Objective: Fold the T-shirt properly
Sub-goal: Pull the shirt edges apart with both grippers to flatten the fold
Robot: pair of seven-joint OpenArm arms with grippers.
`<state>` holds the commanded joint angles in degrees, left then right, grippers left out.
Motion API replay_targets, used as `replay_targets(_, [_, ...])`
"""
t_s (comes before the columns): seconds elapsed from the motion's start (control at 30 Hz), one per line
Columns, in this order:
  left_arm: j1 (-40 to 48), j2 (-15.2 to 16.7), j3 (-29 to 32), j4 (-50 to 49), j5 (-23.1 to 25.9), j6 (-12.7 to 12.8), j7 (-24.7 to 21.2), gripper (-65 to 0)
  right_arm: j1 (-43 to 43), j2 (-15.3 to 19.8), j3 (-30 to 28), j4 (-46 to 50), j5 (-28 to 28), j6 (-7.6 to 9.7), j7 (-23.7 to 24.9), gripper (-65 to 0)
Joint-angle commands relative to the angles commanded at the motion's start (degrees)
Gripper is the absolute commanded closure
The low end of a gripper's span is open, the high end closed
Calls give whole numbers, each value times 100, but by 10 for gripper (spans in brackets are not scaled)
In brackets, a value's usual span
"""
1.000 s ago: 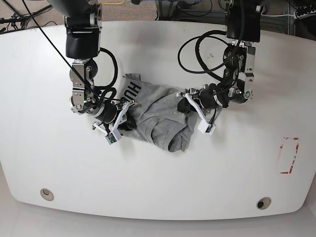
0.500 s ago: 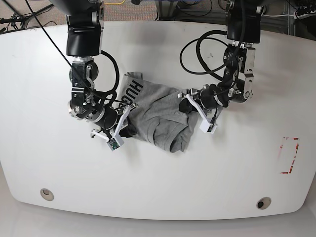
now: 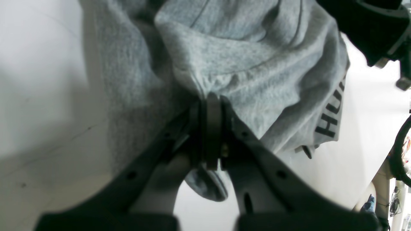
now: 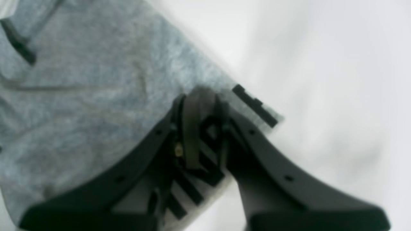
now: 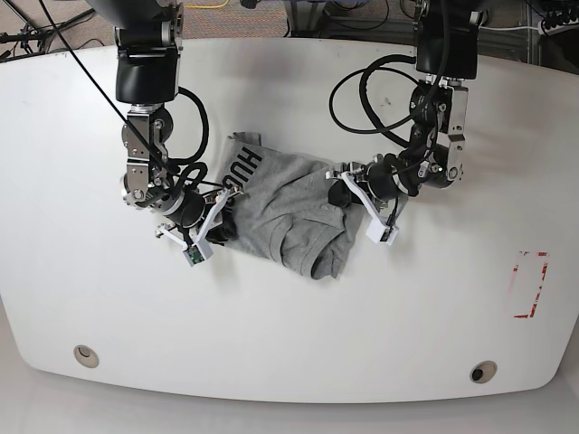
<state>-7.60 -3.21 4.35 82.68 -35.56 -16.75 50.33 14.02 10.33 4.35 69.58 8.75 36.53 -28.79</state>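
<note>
The heather-grey T-shirt (image 5: pixel 289 212) lies crumpled in the middle of the white table (image 5: pixel 289 344), with black "HU" lettering (image 5: pixel 242 169) showing on its far left part. My left gripper (image 5: pixel 346 194) is shut on the shirt's right edge; in the left wrist view its fingers (image 3: pixel 210 109) pinch a fold of the T-shirt (image 3: pixel 250 64). My right gripper (image 5: pixel 226 214) is shut on the left edge. In the right wrist view its fingers (image 4: pixel 200 106) clamp the T-shirt (image 4: pixel 80 96) near the black print.
A red rectangle outline (image 5: pixel 530 285) is marked on the table at the right. Two round holes (image 5: pixel 86 354) (image 5: pixel 482 372) sit near the front edge. Black cables (image 5: pixel 357 99) loop above the shirt beside the arms.
The right arm has shifted slightly left and up, drawing the shirt's left edge with it. The left arm has stayed nearly still, gripping the right edge.
</note>
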Motion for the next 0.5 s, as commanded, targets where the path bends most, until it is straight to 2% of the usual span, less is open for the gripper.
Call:
replay_targets(0.13, [9, -149, 0, 185, 0, 0, 0, 0, -97, 26, 0, 0, 0, 0, 9, -87])
replay_targets(0.37, [0, -185, -35, 220, 0, 0, 0, 0, -123, 79, 0, 0, 0, 0, 9, -87])
replay_targets(0.5, [0, -369, -220, 220, 0, 0, 0, 0, -132, 79, 0, 0, 0, 0, 9, -87])
